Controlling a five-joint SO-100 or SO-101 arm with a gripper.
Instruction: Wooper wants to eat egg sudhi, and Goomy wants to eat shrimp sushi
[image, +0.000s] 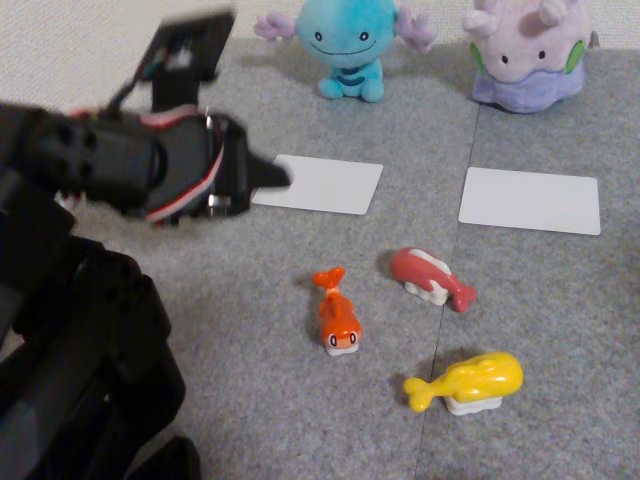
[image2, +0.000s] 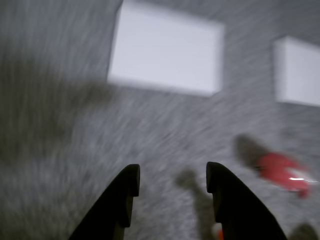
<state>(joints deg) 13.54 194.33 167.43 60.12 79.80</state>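
While both white cards (image: 318, 184) lie bare, nothing delivered yet. Egg sudhi (image: 470, 381) at five o'clock on the carpet (image: 250, 380), shrimp sushi (image: 337, 318) near centre, red-pink piece (image: 432, 277) between them and the cards. Wooper (image: 345, 42) at twelve, Goomy (image: 527, 52) at one. Gripper (image2: 172, 186) parted, empty, aimed toward the left white card. No readable writing or brand anywhere.

The fixed view stands behind the arm (image: 130, 170), looking down and forward across the grey carpet (image: 250, 400) toward the plush toys. The wrist view rides low, tilted ahead, much closer. Both share the two white cards (image: 318, 185) (image2: 167, 55).
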